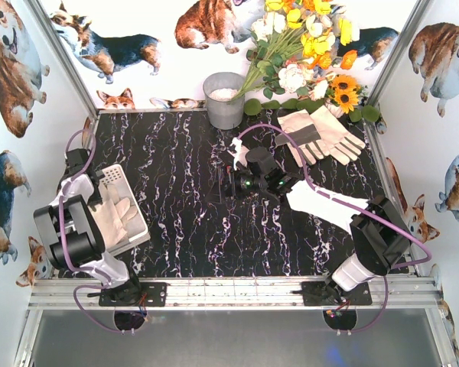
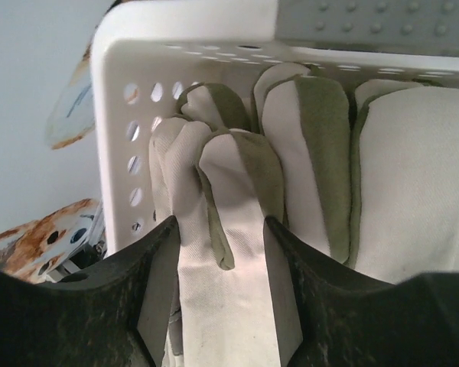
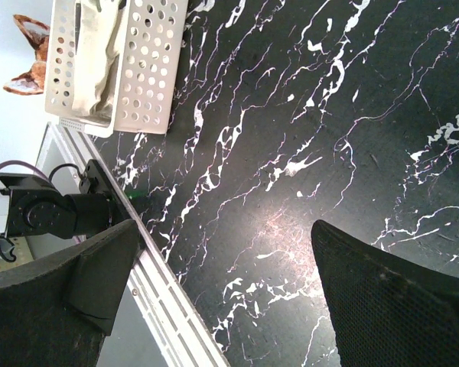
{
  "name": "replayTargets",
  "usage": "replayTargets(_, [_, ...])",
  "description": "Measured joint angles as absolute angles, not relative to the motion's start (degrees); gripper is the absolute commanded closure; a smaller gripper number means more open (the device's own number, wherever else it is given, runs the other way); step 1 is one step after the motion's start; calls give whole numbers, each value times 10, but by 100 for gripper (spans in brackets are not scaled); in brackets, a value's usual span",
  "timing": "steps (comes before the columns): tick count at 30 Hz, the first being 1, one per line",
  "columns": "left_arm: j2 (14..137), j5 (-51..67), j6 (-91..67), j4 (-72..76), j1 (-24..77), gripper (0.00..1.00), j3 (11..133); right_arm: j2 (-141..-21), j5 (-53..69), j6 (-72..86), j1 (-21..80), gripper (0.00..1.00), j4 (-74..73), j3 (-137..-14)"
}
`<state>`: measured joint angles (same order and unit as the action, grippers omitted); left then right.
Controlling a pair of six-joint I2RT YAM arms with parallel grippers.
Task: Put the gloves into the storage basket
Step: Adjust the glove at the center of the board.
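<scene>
The white storage basket stands at the table's left edge, and cream gloves lie in it. My left gripper reaches down into the basket, its jaws pressed against both sides of one glove just below its fingers. More gloves lie beside that one. Two gloves rest flat on the table at the back right. Over the middle of the table my right gripper hangs open with nothing between its fingers. Its view also takes in the basket.
A grey metal bucket stands at the back centre beside a bunch of artificial flowers. An aluminium rail runs along the near edge. Printed walls close in the left, right and back sides.
</scene>
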<state>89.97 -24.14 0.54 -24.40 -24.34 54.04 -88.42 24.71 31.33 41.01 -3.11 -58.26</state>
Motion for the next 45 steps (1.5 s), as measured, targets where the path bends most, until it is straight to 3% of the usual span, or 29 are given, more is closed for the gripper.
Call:
replayTargets(8, [928, -206, 23, -236, -245, 63, 545, -884, 248, 314, 410, 3, -32, -583])
replayTargets(15, [914, -177, 32, -234, -248, 43, 543, -876, 224, 300, 410, 1, -63, -583])
replayTargets(23, [750, -111, 35, -229, -233, 26, 523, -780, 137, 265, 386, 0, -146, -573])
replayTargets(28, [675, -62, 32, -209, -163, 21, 524, -741, 77, 242, 309, 0, -193, -564])
replayTargets(36, [692, -32, 37, -188, -22, 19, 540, -796, 33, 276, 137, 0, -207, -564])
replayTargets(45, [700, -63, 34, -121, -22, 18, 518, -856, 22, 399, 0, 16, -74, -501])
